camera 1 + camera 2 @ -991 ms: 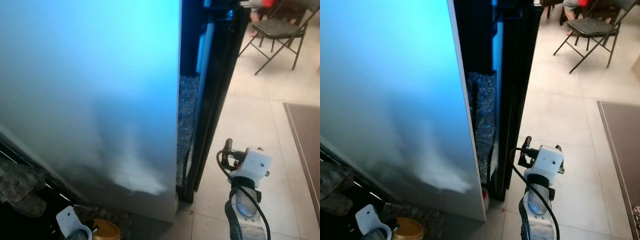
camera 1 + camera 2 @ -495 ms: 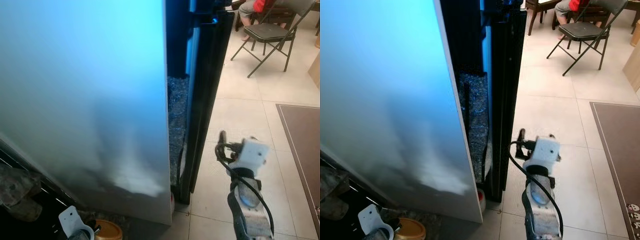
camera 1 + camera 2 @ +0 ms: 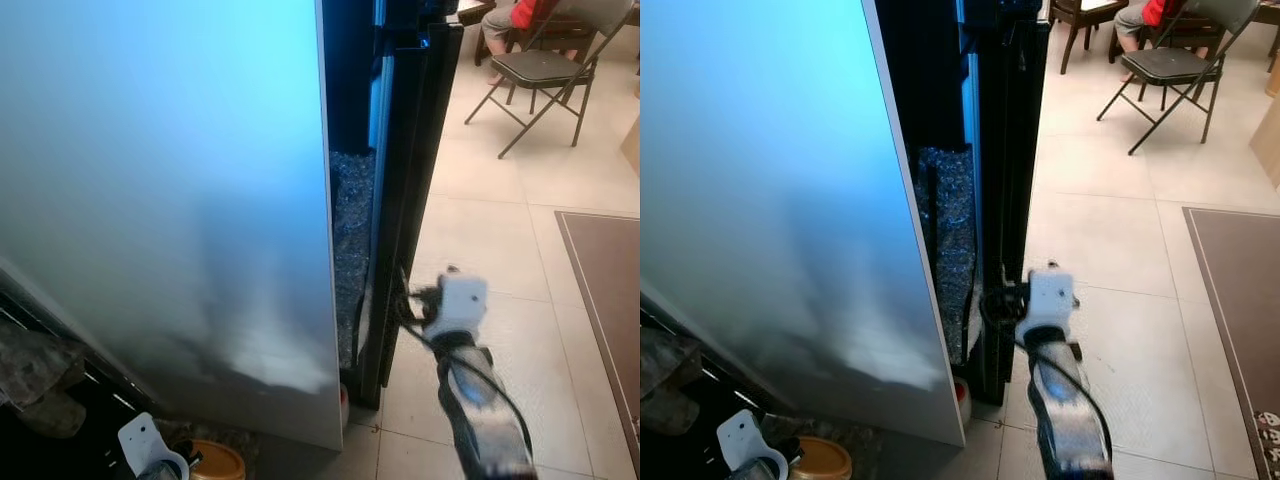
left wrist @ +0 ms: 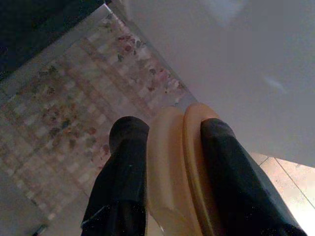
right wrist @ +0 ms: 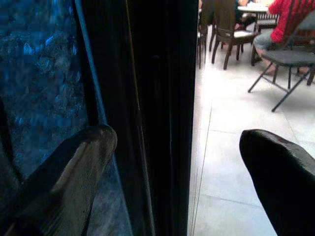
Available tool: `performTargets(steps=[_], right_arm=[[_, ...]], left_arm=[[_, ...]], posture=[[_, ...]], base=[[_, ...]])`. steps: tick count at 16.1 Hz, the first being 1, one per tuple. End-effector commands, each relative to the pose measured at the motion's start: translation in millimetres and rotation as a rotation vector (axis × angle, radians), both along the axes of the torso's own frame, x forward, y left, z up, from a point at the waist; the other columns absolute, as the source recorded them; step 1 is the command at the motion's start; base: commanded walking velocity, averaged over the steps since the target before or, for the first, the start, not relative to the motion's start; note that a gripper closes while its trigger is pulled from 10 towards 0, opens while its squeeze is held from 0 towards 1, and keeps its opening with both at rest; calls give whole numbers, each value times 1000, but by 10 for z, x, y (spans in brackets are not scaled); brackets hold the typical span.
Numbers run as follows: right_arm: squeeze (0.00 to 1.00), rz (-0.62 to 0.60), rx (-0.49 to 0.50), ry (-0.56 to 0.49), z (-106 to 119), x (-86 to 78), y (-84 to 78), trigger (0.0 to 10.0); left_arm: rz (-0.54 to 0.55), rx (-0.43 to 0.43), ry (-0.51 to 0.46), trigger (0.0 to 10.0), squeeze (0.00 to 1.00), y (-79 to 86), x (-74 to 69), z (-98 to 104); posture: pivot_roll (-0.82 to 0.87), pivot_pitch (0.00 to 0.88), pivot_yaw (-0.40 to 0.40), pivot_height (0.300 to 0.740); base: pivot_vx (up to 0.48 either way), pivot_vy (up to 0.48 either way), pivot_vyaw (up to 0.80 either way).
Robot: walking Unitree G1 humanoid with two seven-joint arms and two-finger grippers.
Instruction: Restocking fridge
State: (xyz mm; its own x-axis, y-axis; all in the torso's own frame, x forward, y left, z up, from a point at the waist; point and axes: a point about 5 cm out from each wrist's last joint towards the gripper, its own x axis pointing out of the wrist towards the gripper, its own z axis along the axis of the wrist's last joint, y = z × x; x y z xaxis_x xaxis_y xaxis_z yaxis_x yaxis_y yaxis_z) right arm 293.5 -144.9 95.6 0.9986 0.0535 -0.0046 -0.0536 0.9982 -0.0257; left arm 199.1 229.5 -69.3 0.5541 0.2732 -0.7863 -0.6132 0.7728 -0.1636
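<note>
Restocking, early stage. Right gripper (image 5: 182,162): fingers spread, straddling the dark fridge door (image 3: 1005,190) edge, door barely ajar, not yet pulled wide. Left gripper (image 4: 167,162): fingers pinching a tan container (image 4: 177,172), not yet in the fridge. Loading remains.

L gripper (image 4: 170,132) clamped on a tan, yellow-rimmed object (image 4: 174,167), one black finger (image 4: 123,177) each side, touching it. Behind: patterned mosaic floor (image 4: 59,118), a pale grey panel (image 4: 236,64) above, dark area at one corner.
</note>
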Motion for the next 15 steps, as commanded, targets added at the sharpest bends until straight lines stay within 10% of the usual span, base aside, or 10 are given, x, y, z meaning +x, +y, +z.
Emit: performTargets(steps=[1,15], right_arm=[[0,20,-12,10,-8,22,32,10000],[0,86,-23,-102,321,499,235,10000]], left_arm=[[-23,12,23,10000,0,30,-45,-18],[-31,4,57,10000,0,59,-174,-78]], posture=[[-157,0,107,740],[-153,0,115,740]], base=[[0,0,0],[0,0,0]])
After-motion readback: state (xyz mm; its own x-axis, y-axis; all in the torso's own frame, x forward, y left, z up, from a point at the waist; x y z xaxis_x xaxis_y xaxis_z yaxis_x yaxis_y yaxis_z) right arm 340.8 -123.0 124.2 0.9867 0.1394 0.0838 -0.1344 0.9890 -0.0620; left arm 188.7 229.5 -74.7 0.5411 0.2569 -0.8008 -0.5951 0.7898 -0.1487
